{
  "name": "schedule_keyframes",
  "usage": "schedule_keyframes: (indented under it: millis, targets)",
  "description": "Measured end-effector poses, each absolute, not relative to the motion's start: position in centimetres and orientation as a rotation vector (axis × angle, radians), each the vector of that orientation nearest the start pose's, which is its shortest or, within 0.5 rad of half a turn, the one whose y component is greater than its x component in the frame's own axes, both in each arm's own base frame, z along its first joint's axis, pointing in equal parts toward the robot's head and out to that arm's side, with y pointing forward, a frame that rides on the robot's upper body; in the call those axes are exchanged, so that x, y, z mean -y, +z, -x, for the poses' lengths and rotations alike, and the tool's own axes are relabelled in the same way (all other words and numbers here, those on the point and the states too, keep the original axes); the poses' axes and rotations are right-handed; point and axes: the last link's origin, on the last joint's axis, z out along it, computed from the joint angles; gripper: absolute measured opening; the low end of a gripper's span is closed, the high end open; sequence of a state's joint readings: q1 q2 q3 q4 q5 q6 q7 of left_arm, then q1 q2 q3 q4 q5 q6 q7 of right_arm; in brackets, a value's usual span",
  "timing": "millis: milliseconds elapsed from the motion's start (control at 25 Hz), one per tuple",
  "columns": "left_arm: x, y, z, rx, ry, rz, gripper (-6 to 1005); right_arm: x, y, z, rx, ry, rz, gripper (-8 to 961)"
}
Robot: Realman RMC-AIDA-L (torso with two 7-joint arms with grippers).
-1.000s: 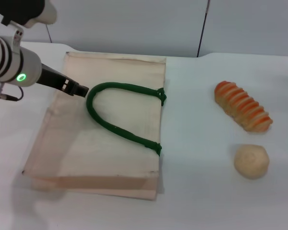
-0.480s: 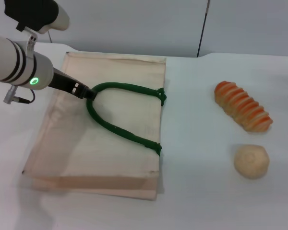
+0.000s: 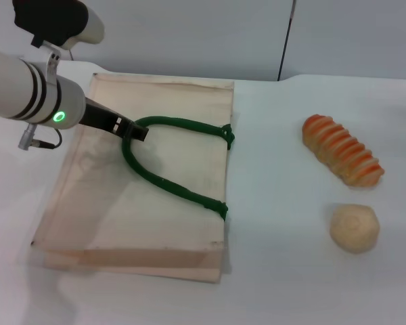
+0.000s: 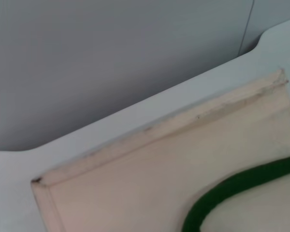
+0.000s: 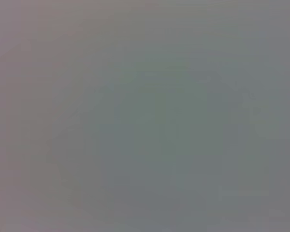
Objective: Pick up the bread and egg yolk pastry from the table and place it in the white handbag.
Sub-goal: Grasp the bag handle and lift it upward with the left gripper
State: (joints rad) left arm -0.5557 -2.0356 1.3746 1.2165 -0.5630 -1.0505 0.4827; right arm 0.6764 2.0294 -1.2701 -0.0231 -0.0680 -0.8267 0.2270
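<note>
The white handbag (image 3: pixel 108 210) lies flat on the left part of the table, and its dark green handle (image 3: pixel 164 183) loops across its top face. My left gripper (image 3: pixel 134 131) reaches in from the left and its tip meets the bend of that handle. The striped orange bread (image 3: pixel 342 159) lies on the table at the right. Just in front of it sits the round pale egg yolk pastry (image 3: pixel 354 228). The left wrist view shows a corner of the handbag (image 4: pixel 150 183) and a stretch of the green handle (image 4: pixel 232 186). My right gripper is out of view.
The white table (image 3: pixel 284 271) runs to a grey wall behind. A dark vertical seam runs down that wall. Bare tabletop separates the handbag from the two food items. The right wrist view is only grey wall.
My left arm has moved to the right over the handbag, from beside the handle's bend to touching it. The bend has not shifted. The bread and pastry have stayed put.
</note>
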Motion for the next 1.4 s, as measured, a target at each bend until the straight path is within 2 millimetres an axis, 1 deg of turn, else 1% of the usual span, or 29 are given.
schedule_keyframes:
  millis: [280, 560, 720, 920, 1240, 1400]
  targets:
    - [-40.5, 1.2, 21.6, 0.987, 0.143, 2.239, 682, -40.8, 1.6, -33.2, -0.661, 0.486, 1.6, 769]
    - [-40.2, 1.2, 22.0, 1.036, 0.136, 2.219, 677, -40.8, 1.6, -33.2, -0.661, 0.486, 1.6, 770]
    - [-40.1, 0.6, 22.2, 1.057, 0.134, 2.214, 674, -40.8, 1.6, -33.2, -0.661, 0.486, 1.6, 770]
    - [-40.4, 0.2, 22.6, 1.07, 0.135, 2.206, 670, -40.9, 1.6, -33.2, -0.66, 0.487, 1.6, 770]
    - [-40.8, 0.4, 22.6, 1.056, 0.131, 2.199, 664, -41.0, 1.6, -33.0, -0.657, 0.489, 1.602, 770]
    - [-41.1, -0.1, 22.9, 1.07, 0.155, 2.199, 661, -41.0, 1.6, -33.0, -0.656, 0.491, 1.602, 770]
